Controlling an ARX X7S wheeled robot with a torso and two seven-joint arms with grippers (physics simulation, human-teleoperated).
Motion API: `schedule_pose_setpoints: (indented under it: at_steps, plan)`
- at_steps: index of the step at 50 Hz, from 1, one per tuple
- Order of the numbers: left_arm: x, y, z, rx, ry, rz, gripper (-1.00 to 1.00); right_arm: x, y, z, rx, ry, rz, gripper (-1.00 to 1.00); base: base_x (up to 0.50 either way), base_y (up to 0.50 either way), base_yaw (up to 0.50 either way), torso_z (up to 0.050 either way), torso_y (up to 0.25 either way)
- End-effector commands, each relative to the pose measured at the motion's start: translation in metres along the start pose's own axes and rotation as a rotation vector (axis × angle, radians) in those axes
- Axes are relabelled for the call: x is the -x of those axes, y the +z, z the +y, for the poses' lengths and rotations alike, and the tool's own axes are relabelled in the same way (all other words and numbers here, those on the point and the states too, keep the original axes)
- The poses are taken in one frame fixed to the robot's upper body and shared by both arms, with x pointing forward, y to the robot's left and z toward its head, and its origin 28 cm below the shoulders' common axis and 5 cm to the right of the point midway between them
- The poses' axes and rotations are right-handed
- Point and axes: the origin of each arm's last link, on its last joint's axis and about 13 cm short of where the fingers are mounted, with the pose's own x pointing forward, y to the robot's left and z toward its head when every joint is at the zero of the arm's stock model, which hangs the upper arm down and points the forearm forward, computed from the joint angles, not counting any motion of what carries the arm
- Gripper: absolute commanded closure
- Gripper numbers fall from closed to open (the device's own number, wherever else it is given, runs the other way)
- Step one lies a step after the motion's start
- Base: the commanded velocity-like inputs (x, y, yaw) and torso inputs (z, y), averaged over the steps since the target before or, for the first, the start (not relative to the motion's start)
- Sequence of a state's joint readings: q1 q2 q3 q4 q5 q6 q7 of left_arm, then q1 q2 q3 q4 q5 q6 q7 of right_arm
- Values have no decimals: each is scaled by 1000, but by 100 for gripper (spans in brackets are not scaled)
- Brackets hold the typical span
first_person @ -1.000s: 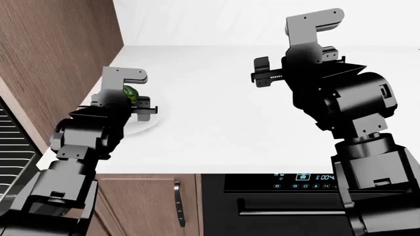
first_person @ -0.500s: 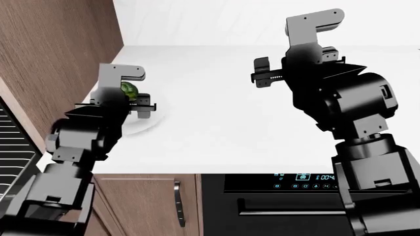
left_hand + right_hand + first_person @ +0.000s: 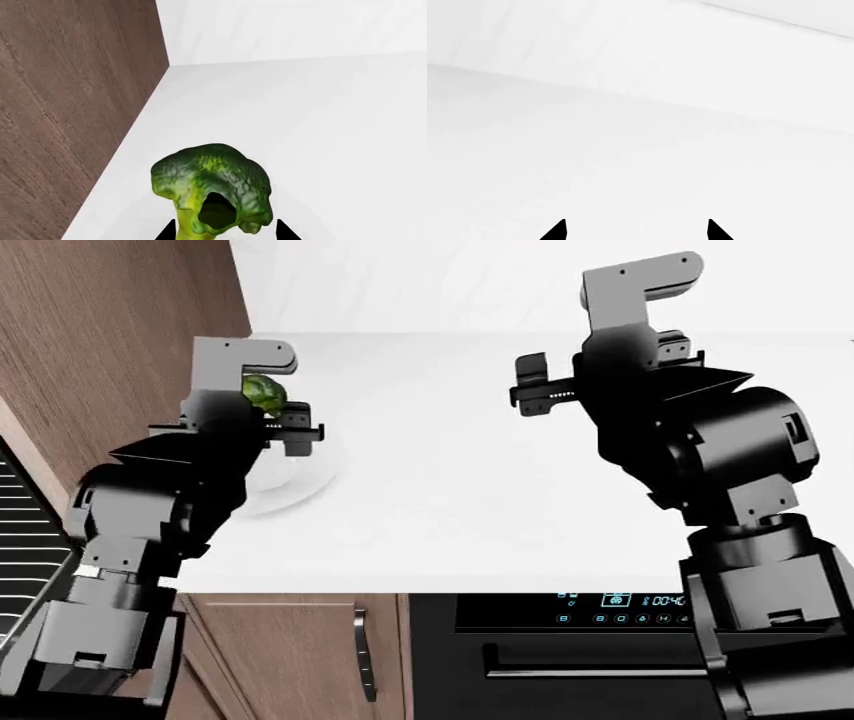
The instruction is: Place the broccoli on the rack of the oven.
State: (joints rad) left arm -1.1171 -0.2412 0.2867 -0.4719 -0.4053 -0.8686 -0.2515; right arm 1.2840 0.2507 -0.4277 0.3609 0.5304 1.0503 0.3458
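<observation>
L gripper [image 3: 274, 418] is closed onto the broccoli [image 3: 263, 392]: in the L wrist view the floret [image 3: 212, 189] sits stem-down between the two dark fingertips [image 3: 167, 233], jaws narrowed to about the stem's width, bumpy green head sticking out past the tips. In the head view the floret is held up in the air above the white worktop [image 3: 534, 480], near its left edge where it meets the brown wood side panel [image 3: 107, 360]. A faint white plate [image 3: 287, 485] lies on the worktop just under/behind the L arm; broccoli is not touching it.

R gripper [image 3: 534, 390] is up over the middle-back of the worktop, holding nothing. R wrist view shows only two black fingertips [image 3: 555, 231] set well apart w/ bare white surface between them, so jaws are wide open.

Bottom-left corner of the head view: silver wire bars of the rack [image 3: 24, 540], partly cut off by the frame edge. Below the worktop front edge: wood cabinet door w/ handle [image 3: 363, 652] and a black oven w/ blue display [image 3: 614, 602].
</observation>
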Motion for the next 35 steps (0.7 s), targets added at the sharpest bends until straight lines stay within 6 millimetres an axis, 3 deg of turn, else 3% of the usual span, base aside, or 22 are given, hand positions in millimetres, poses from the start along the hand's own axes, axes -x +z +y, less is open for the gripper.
schedule_pose_setpoints:
  at_steps: [1,11,27,35]
  plan:
    - [14,14,-1,24,-11,-47,100,5,4,0,13,9,-20,-100,0,0,0,0,0]
    - [31,28,-7,24,-46,-108,100,10,6,-1,38,8,-52,-100,0,0,0,0,0]
    - [38,32,-8,35,-50,-134,100,12,6,-2,50,-1,-55,-100,0,0,0,0,1]
    - [51,38,-8,54,-60,-167,100,13,4,-3,51,-6,-59,-100,0,0,0,0,0]
